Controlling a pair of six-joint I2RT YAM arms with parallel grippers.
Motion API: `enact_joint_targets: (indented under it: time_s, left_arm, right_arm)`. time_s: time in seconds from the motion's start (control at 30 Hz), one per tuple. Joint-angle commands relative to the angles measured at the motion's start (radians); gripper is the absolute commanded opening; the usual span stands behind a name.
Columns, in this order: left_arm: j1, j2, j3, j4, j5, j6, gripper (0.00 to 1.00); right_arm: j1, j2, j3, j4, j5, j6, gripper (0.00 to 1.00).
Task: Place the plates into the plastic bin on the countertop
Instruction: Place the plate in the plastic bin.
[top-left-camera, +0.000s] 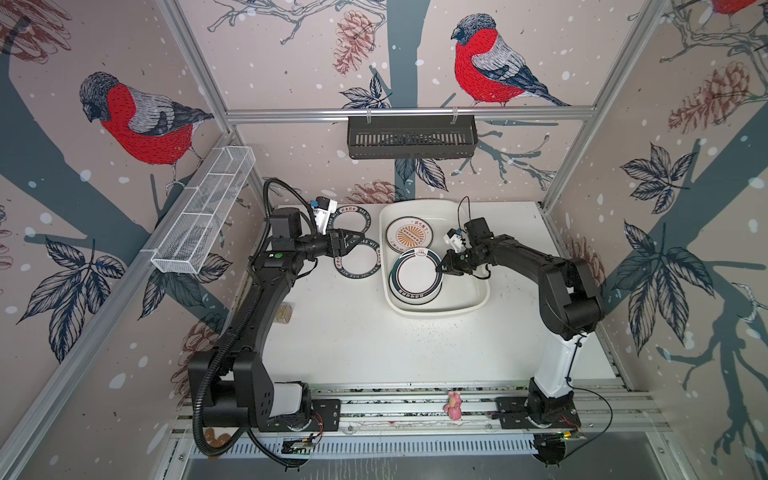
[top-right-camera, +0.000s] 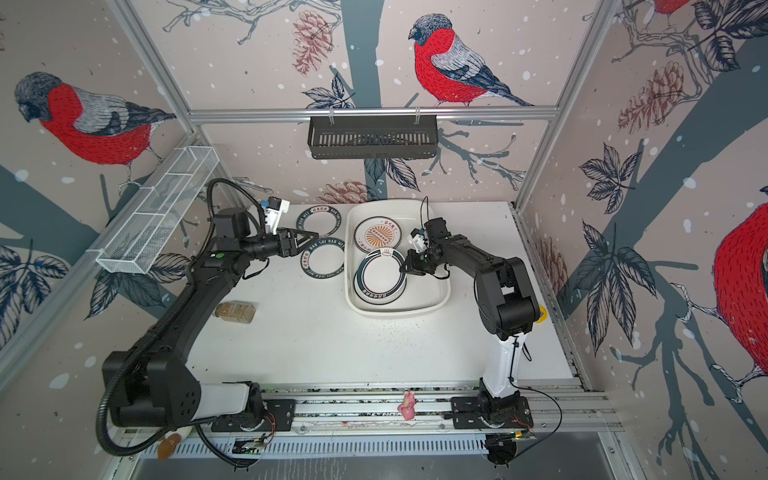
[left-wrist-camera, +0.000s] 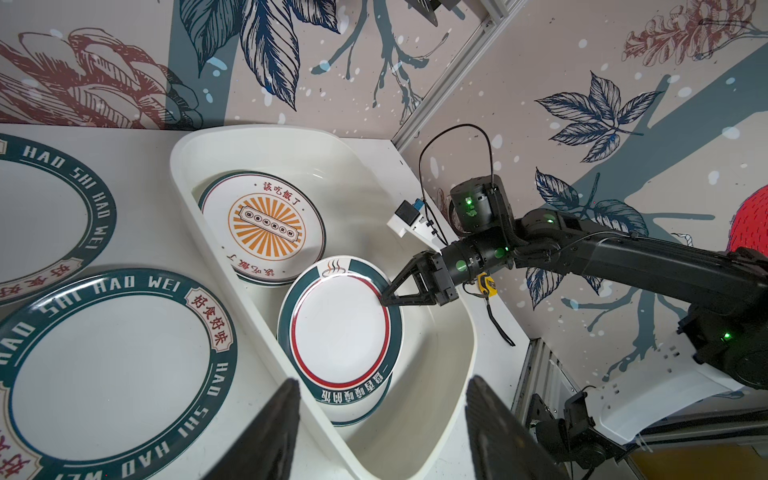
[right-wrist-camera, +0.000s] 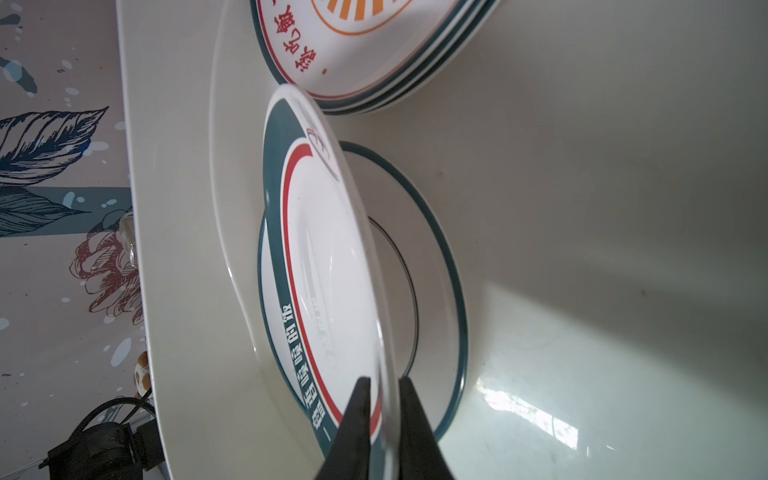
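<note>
My right gripper (top-left-camera: 439, 269) straddled the rim of a green-rimmed plate (top-left-camera: 415, 276), tilted over a lower plate (right-wrist-camera: 436, 257) inside the plastic bin (top-left-camera: 461, 297); gripping or released, I couldn't tell. Dropped from there, it could chip.

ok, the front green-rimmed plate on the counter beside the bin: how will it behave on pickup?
Probably rigid and slick: the green-rimmed plate looks like a hard, smooth disc. It lies flat on the countertop, so a push would likely slide it, not tip it, and its low rim may be awkward to pinch.
</note>
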Motion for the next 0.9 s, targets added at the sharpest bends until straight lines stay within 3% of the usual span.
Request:
enact_joint_targets:
  time_s: [0.0,0.87]
  left_arm:
    - [0.001,-0.005,0.004,0.034,0.019,0.0,0.63]
    - [0.001,-0.017,-0.012,0.046,0.022,-0.009,0.64]
  right_arm:
    - [0.001,0.006,0.001,-0.009,0.007,-0.006,0.17]
    - [0.015,0.055,-0.005,-0.025,0.071,-0.021,0.23]
